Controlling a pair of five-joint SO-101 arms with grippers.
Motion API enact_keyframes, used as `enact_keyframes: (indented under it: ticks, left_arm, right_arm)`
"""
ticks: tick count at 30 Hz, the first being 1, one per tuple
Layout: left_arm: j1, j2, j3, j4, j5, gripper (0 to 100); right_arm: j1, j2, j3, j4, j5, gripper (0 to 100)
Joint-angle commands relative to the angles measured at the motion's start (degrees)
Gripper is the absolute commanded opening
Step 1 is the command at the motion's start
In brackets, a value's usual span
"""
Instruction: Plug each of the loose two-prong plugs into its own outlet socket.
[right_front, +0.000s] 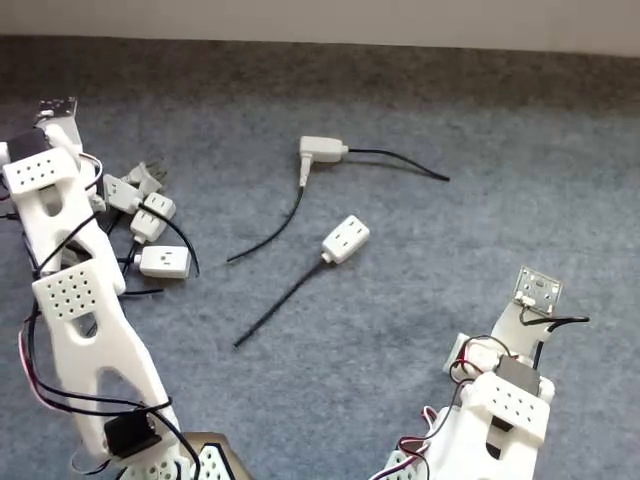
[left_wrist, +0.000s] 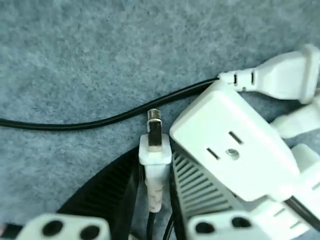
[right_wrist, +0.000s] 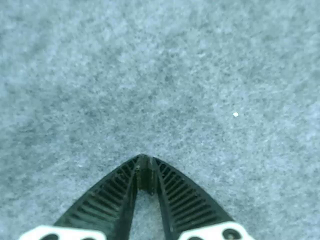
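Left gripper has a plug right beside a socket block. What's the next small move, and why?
Probably lift the plug a little and turn its prongs toward the socket block. The left gripper seems shut on it, but the prongs point past the block's side toward the black cord, while the slots face the camera.

Light on the surface is diffuse and even in the high view. Only soft, thin shadows are cast by the cords. A darker band is seen along the far edge. The white arm shells are rendered very bright. In the left wrist view the socket block is nearly washed out. A glint is caught on the prong of the plug, and deep shadow is seen around the jaws. In the right wrist view the surface is evenly lit, with one bright speck.
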Motion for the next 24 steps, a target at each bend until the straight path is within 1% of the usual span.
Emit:
enact_keyframes:
  ticks: [1,6,14,19,24]
  left_arm:
    - [0.31,-6.02,-9.36,3.08,0.09,1]
    - [2.07,-13.67,-17.71,3.08,0.09,1]
    - [8.48,-28.44,-15.96,3.34,0.18,1]
    - [12.88,-37.32,-6.9,3.43,0.18,1]
    - [17.8,-49.98,11.21,3.43,0.18,1]
  right_arm:
    - [-0.48,-0.22,-0.13,-1.27,0.62,0.7]
    - [-0.48,-0.22,-0.13,-1.27,0.62,0.7]
    - [-0.48,-0.22,-0.13,-1.27,0.62,0.7]
    - [-0.48,-0.22,-0.13,-1.27,0.62,0.7]
    - [-0.57,-0.22,-0.13,-1.27,0.62,0.7]
